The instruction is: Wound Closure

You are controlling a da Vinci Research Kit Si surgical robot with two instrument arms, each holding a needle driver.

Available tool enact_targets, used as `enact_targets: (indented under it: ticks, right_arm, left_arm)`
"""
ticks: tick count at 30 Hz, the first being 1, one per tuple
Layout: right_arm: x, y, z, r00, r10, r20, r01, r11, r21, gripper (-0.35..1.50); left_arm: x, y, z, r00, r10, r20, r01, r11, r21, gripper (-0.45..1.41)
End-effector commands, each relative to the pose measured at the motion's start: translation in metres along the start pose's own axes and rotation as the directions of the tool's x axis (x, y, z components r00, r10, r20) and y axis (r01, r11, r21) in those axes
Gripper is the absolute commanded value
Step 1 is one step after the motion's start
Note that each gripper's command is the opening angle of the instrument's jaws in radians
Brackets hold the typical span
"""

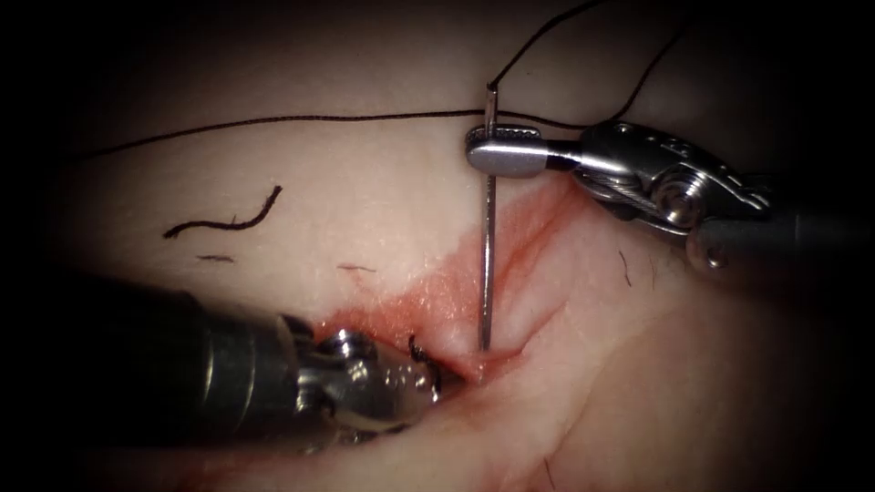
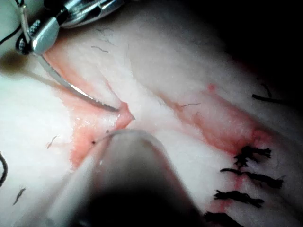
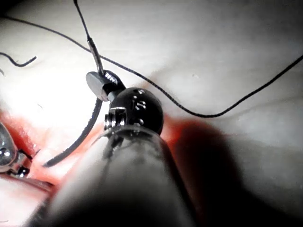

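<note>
The right tool [image 1: 506, 150] is seen reaching in from the right side of the endoscope view, its shaft lying nearly level and its wrist bent so that the jaws point left above the tissue [image 1: 365, 191]. Its jaws are clamped on the needle [image 1: 488, 264] close to the thread end of the curve. The needle is held upright, with its tip down at the cut [image 1: 483, 360], at or just in the tissue at the cut's edge; whether it has entered cannot be told. The thread [image 1: 301, 118] runs from the needle's upper end upward to the right, and a stretch of thread also passes behind the needle leftward across the tissue. The left tool [image 1: 428, 383] comes in low from the left, its tip resting at the cut beside a dark knot; what, if anything, is gripped cannot be told. Red fluid [image 1: 437, 296] is spread along the cut. A cut end of thread [image 1: 223, 219] lies on the left side, well apart. Finished stitches [image 2: 246, 177] are seen in the left wrist view.
</note>
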Motion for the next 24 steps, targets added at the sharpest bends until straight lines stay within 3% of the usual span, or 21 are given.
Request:
enact_targets:
  ticks: [1,24]
  right_arm:
    - [0.0002,0.0004,0.0010,1.000,0.005,-0.001,-0.005,1.000,0.001,-0.35]
    - [-0.0029,-0.0001,0.0014,0.952,0.307,0.019,-0.307,0.952,0.004,-0.35]
  left_arm:
    - [0.0002,0.0001,0.0007,1.000,0.000,0.000,0.000,1.000,0.000,-0.45]
    - [0.0001,0.0001,0.0006,1.000,0.000,0.000,0.000,1.000,0.000,-0.45]
